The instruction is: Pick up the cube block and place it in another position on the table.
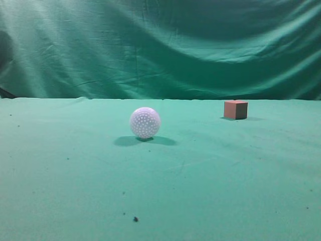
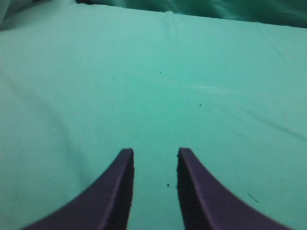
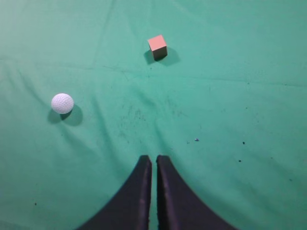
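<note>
The salmon-pink cube block (image 1: 235, 109) sits on the green table (image 1: 225, 170) at the far right, apart from everything else. It also shows in the right wrist view (image 3: 157, 46), well ahead of my right gripper (image 3: 154, 158), whose dark fingers are shut and empty above the cloth. My left gripper (image 2: 155, 152) is open and empty over bare green cloth (image 2: 153, 81); neither cube nor ball shows in that view. Neither gripper shows in the exterior view.
A white dimpled ball (image 1: 145, 122) rests near the table's middle, left of the cube; it shows in the right wrist view (image 3: 62, 103) at the left. A wrinkled green curtain (image 1: 160, 45) hangs behind the table. Small dark specks dot the cloth.
</note>
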Robot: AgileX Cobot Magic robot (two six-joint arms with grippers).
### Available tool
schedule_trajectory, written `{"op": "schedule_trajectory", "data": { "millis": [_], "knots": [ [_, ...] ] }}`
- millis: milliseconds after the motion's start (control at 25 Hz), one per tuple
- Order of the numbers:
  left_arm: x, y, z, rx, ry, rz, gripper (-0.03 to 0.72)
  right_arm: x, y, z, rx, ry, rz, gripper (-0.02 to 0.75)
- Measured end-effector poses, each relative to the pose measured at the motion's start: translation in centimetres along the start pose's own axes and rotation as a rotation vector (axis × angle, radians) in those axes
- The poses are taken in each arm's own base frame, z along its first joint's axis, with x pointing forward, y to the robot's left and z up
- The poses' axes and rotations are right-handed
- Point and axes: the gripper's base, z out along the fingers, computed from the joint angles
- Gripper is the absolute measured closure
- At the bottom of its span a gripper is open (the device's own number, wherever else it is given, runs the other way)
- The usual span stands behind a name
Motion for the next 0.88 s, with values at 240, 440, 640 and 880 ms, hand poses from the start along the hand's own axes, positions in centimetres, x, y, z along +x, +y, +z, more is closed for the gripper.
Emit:
{"op": "schedule_trajectory", "data": {
  "millis": [240,440,640,880],
  "knots": [
    [0.0,0.0,0.0,0.000,0.000,0.000,0.426,2.2,-1.3,1.1,0.101,-0.006,-0.040,0.738],
    [0.0,0.0,0.0,0.000,0.000,0.000,0.426,6.0,-2.7,2.7,0.161,-0.264,0.015,0.738],
    [0.0,0.0,0.0,0.000,0.000,0.000,0.426,10.7,-3.8,5.8,0.233,-0.454,0.055,0.738],
    [0.0,0.0,0.0,0.000,0.000,0.000,0.426,15.4,-4.4,9.9,0.239,-0.489,0.054,0.738]
  ]
}}
